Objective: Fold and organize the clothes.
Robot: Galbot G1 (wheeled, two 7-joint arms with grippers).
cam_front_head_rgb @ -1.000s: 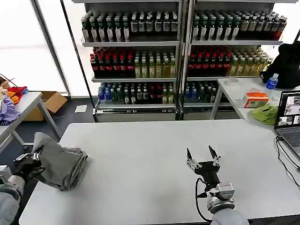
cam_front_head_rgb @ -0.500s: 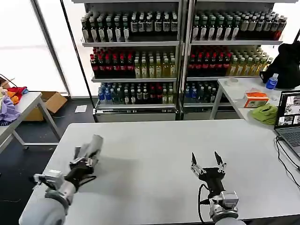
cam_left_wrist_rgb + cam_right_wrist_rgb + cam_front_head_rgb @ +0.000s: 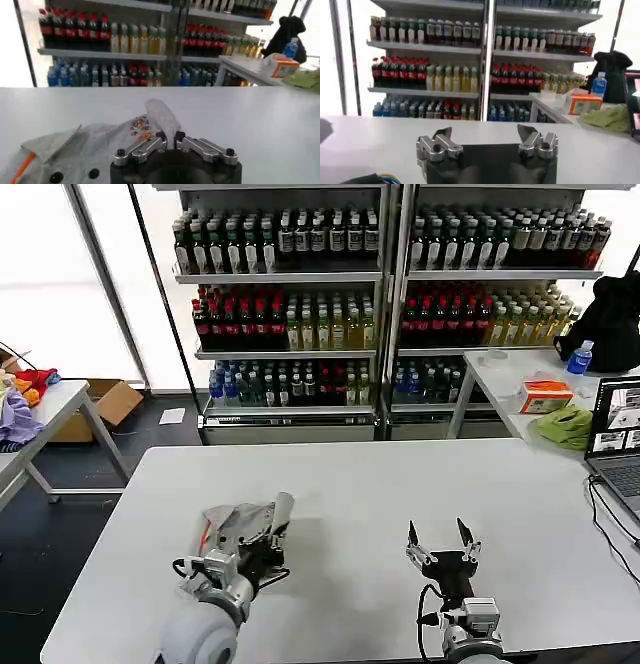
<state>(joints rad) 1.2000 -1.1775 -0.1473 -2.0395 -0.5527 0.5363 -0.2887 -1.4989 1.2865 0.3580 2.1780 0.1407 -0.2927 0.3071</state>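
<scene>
A light grey shirt (image 3: 240, 522) lies bunched on the white table (image 3: 350, 484), left of centre. It has a small multicoloured chest print (image 3: 141, 127) and an orange-red collar lining (image 3: 22, 166) with dark buttons. My left gripper (image 3: 272, 524) is shut on a raised fold of this shirt (image 3: 161, 116), which sticks up between its fingertips. My right gripper (image 3: 441, 540) stands open over bare table near the front edge, right of centre, with nothing between its fingers (image 3: 442, 134).
Shelves of bottles (image 3: 380, 304) stand behind the table. A laptop (image 3: 618, 439) sits at the table's right edge. A side table at the right back carries a lime-green cloth (image 3: 566, 427) and an orange box (image 3: 547, 396). Another table with cloths (image 3: 25, 409) stands at the left.
My left gripper has carried the shirt from the table's left edge toward the centre. The right gripper has stayed open, shifting only slightly.
</scene>
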